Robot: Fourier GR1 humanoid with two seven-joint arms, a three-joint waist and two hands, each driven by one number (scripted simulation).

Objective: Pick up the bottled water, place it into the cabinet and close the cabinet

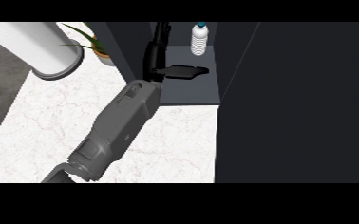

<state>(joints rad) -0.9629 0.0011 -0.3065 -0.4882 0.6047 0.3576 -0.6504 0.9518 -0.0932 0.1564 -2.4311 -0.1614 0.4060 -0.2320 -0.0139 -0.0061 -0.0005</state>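
Inside the open cabinet [184, 92], the bottled water [200, 39] stood upright at the back, to the right of the fingers of the one hand [181, 71] in view, apparently the left, whose fingers lay flat and released, holding nothing, above the shelf, apart from the bottle.

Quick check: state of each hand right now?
Left hand: open, flat inside the cabinet, holding nothing; bottled water stands to the right of its fingers.
Right hand: not in view.
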